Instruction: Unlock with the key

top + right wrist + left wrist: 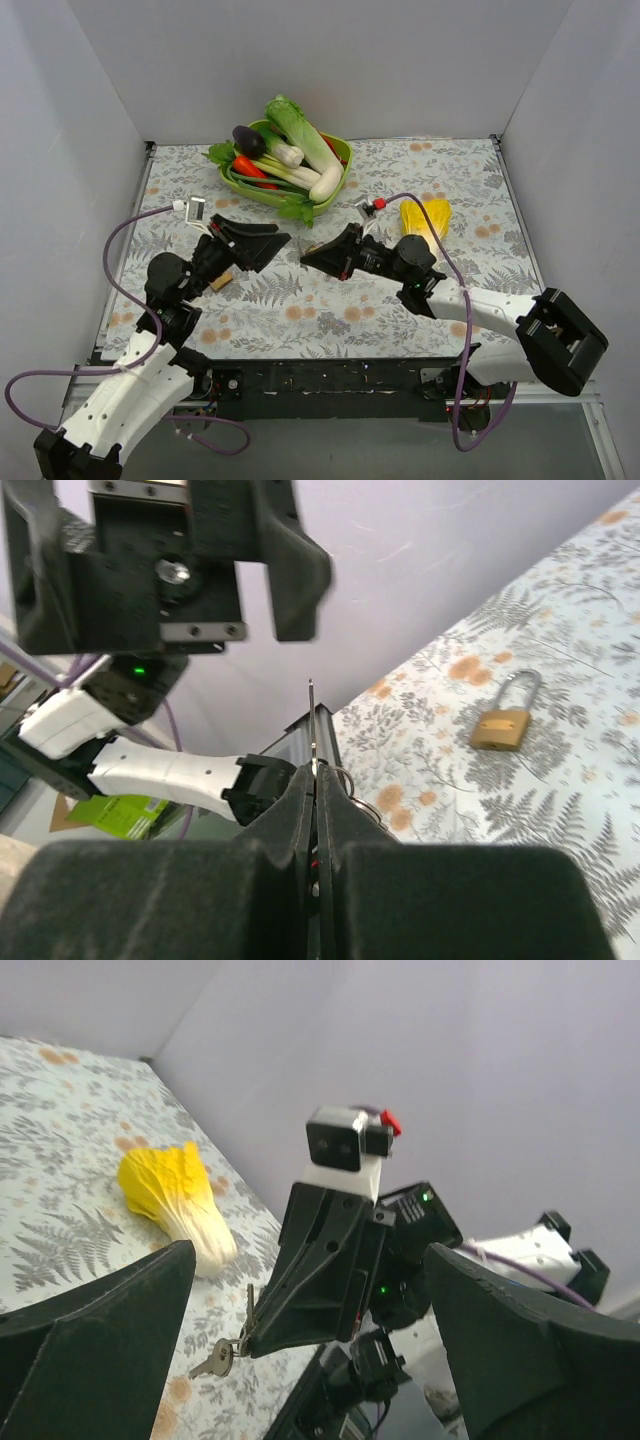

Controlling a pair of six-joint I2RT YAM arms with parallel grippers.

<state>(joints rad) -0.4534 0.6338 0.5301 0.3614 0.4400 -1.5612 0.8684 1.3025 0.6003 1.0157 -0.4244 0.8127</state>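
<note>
Right wrist view has the key point(311, 720) edge-on: a thin grey blade standing up from between the fingertips of the right gripper point(317, 780), which is pressed together on its head. A small ring point(343, 778) hangs just beside the grip. From the left wrist view a second key point(212, 1360) dangles from that ring below the fingertips, clear of the tabletop point(590, 660).

So the key is up in the air, not lying down, and its long axis runs across the right fingers — pointing up. The left gripper point(283, 240) faces it from near by with its fingers spread wide and nothing between them.

The brass padlock point(500, 728) lies flat on the tabletop, lower than the blade and off to one side of where it points. Its shackle is turned away from the right wrist camera. In the top view it sits close under the left arm, so the left arm looks the nearer one to lift or steady it.

The coming move seems to turn on this mismatch: the blade points up, not at the lock body. Where the keyhole sits cannot be told — it is too small to see.
</note>
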